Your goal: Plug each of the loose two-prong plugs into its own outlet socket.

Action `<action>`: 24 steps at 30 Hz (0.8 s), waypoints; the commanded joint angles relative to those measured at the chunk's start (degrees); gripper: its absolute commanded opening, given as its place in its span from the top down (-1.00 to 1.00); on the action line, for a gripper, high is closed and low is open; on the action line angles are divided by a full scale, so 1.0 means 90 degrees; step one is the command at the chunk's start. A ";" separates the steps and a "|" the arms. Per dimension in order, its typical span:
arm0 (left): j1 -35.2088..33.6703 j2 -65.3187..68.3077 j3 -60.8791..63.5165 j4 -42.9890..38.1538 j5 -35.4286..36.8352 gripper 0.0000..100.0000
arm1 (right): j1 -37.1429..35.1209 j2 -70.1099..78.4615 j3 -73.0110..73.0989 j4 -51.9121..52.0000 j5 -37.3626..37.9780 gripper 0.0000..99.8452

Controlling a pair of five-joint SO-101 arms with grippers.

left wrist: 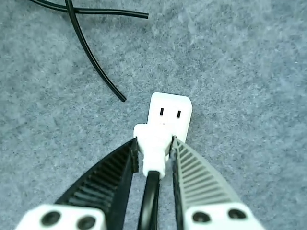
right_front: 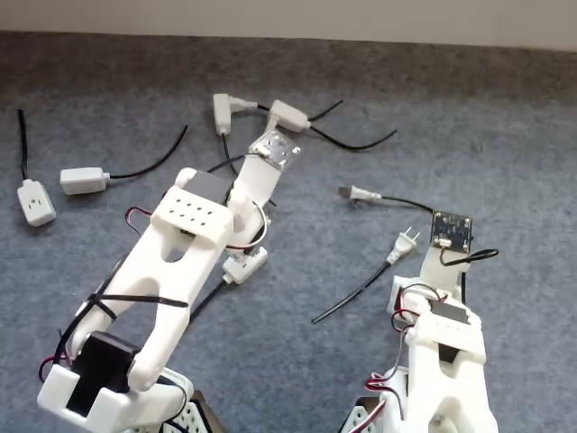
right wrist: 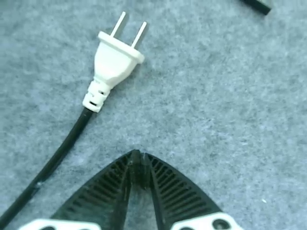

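left hand clenched on a white plug, right hand closed and holding nothing, near a plug on the grey table

Your left arm and right arm are both white plastic shells with black motor blocks set into them. Thin red and black wires loop out at the joints. The left arm's upper shell carries a row of small holes. Your left gripper pairs a black ribbed finger with a grey finger. Your right gripper has two black ribbed ones. Both sit on white mounts with dark screw holes.
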 commanded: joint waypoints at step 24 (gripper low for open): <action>0.0454 -0.0210 0.0190 -0.0420 0.0039 0.99 | -0.0083 -0.0063 -0.0024 -0.0151 -0.0039 0.99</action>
